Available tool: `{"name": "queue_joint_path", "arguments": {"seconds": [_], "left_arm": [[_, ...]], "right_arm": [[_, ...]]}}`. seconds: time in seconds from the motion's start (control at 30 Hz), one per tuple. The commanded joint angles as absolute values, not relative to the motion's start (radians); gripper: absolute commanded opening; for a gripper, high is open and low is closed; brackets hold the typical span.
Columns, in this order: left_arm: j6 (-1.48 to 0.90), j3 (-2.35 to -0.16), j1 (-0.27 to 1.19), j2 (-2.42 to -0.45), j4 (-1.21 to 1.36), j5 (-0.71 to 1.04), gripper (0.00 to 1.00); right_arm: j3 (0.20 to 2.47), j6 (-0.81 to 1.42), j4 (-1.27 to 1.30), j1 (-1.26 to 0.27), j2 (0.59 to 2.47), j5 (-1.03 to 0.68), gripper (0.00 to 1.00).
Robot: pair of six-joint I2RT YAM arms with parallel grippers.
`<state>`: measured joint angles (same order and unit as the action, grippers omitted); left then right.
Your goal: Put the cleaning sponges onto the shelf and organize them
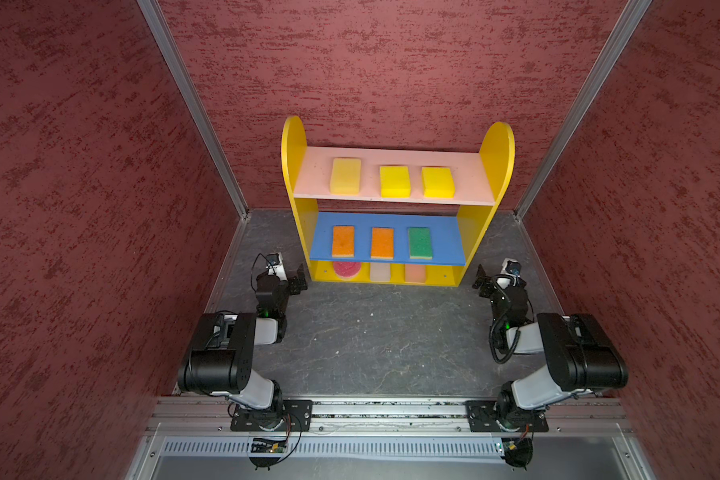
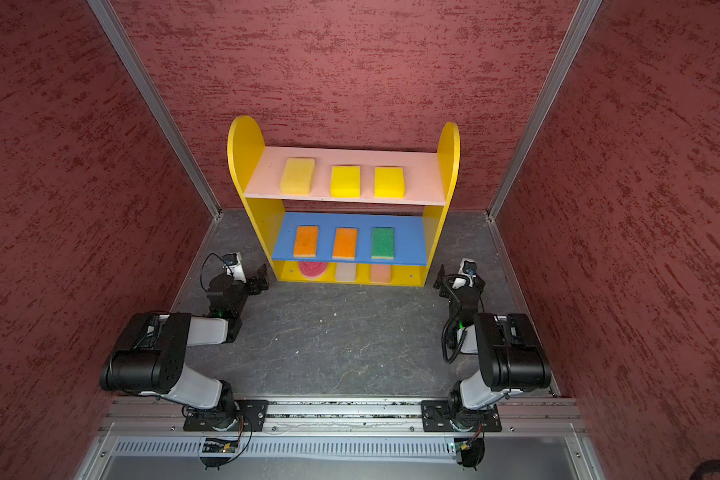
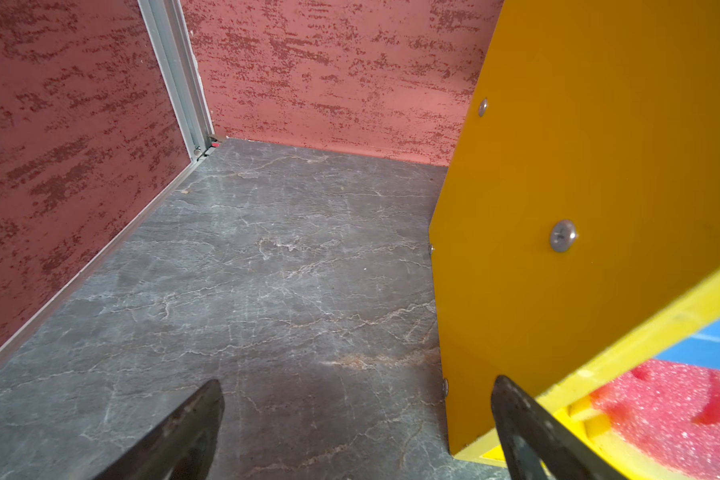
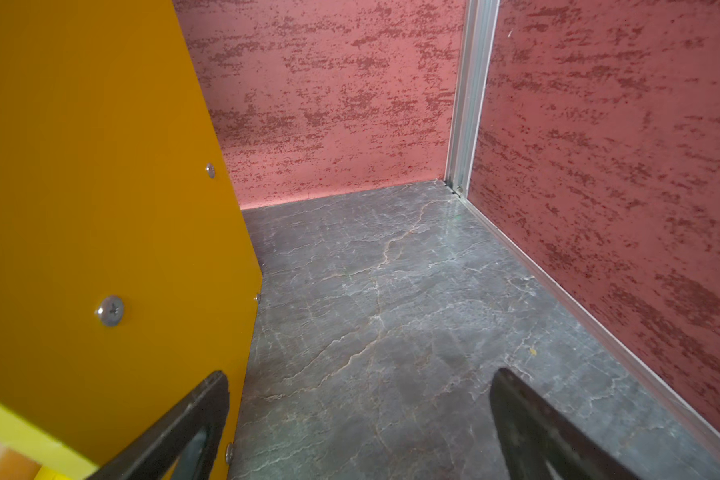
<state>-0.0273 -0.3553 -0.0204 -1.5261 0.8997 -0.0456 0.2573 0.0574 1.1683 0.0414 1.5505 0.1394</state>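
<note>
The cleaning sponges (image 1: 395, 181) all lie on the shelf (image 1: 497, 153), three in a spaced row on each board. The task looks done, so the sound move is to draw clear without nudging the side panels. The left gripper (image 1: 299, 282) and right gripper (image 1: 480, 279) sit low near the table (image 1: 371, 340), just beside the shelf's front corners, jaws wide apart and empty.

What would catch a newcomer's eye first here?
The yellow-sided shelf, centre back, with sponges in neat rows: three yellow sponges on the pink top board, two orange sponges and a green-topped sponge on the blue middle board. The left gripper and right gripper flank its base, fingers open and empty.
</note>
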Motion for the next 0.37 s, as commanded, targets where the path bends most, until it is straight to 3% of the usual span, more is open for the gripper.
{"name": "queue_joint_path", "arguments": {"seconds": [0.0,0.33], "left_arm": [[-0.012,-0.371,-0.018,-1.534,0.91,-0.054,0.99],[-0.012,-0.371,-0.017,-1.535,0.91,-0.054,0.99]], "right_arm": [[0.286,0.039,1.153,0.045,1.551,0.107,0.99],[0.275,0.041,1.169,0.049,1.547,0.097,0.99]]}}
